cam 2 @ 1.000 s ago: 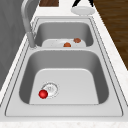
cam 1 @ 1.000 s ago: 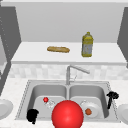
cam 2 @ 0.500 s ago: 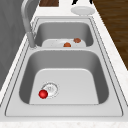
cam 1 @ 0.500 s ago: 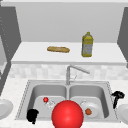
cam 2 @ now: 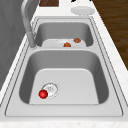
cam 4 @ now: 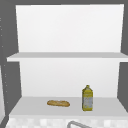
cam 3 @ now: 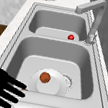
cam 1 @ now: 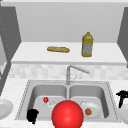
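The right hand (cam 1: 122, 98) hangs over the worktop (cam 1: 15, 87) at the right end of the sink (cam 1: 67, 85), just above a white plate (cam 1: 124, 113) that lies there. From the right side its fingers (cam 3: 13, 89) are spread straight and loose beside the sink's near rim, gripping nothing; it looks poised above the plate rather than resting on it.

The left hand (cam 1: 32, 115) floats at the front left corner of the sink, near the left basin. It shows as a dark lump and I cannot tell how its fingers stand.

In the left basin a small red ball (cam 2: 43, 94) sits right against the drain (cam 2: 50, 89), probably having rolled to the lowest spot. In the right basin a white dish (cam 3: 48, 84) lies flat on the bottom with a brown round thing (cam 3: 45, 77) on it. A big red ball (cam 1: 67, 115) fills the front of the view, over the sink's near edge.

The tap (cam 1: 72, 72) rises behind the divider, its spout swung toward the right basin. A second plate (cam 1: 5, 108) lies on the worktop at the far left. On the shelf (cam 1: 30, 55) above lie a bread loaf (cam 1: 58, 49) and an upright yellow bottle (cam 1: 87, 45).
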Controlling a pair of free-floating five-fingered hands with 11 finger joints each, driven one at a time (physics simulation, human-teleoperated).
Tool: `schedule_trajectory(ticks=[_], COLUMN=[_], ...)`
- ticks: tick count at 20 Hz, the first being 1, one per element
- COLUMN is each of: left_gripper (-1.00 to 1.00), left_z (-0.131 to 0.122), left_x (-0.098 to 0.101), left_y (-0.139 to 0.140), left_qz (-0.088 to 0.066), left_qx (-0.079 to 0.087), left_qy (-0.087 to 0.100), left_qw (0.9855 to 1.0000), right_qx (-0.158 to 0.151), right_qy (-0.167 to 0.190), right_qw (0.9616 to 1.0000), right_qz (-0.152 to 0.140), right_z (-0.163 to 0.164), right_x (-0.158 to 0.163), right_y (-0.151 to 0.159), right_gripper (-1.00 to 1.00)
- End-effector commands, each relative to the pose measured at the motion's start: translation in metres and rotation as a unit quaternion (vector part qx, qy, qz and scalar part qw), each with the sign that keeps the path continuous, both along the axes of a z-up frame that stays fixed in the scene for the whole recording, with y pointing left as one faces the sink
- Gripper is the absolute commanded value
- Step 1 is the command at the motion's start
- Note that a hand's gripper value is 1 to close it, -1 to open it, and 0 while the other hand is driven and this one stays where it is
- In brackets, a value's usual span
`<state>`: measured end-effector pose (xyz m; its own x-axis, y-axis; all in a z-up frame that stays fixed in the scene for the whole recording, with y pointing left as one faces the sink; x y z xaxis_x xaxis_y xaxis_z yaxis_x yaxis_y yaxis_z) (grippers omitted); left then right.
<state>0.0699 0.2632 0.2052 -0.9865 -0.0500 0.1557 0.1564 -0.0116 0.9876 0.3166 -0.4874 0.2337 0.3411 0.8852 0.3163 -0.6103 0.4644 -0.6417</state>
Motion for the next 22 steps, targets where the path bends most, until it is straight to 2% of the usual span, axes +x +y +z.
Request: schedule_trajectory(ticks=[1, 15, 22], left_gripper=[0.00, 0.00, 0.00], left_z=[0.000, 0.000, 0.000], left_x=[0.000, 0.000, 0.000], left_y=[0.000, 0.000, 0.000], left_qz=[0.000, 0.000, 0.000], left_qx=[0.000, 0.000, 0.000], left_qy=[0.000, 0.000, 0.000], left_qw=[1.0000, 1.0000, 1.0000], right_qx=[0.010, 0.020, 0.034], right_qy=[0.010, 0.019, 0.020], right_qw=[0.9998, 0.9991, 0.9985], right_qz=[0.017, 0.032, 0.036], right_z=[0.007, 0.042, 0.059], right_x=[0.003, 0.013, 0.017], right_y=[-0.015, -0.069, -0.095], right_gripper=[-1.00, -1.00, -1.00])
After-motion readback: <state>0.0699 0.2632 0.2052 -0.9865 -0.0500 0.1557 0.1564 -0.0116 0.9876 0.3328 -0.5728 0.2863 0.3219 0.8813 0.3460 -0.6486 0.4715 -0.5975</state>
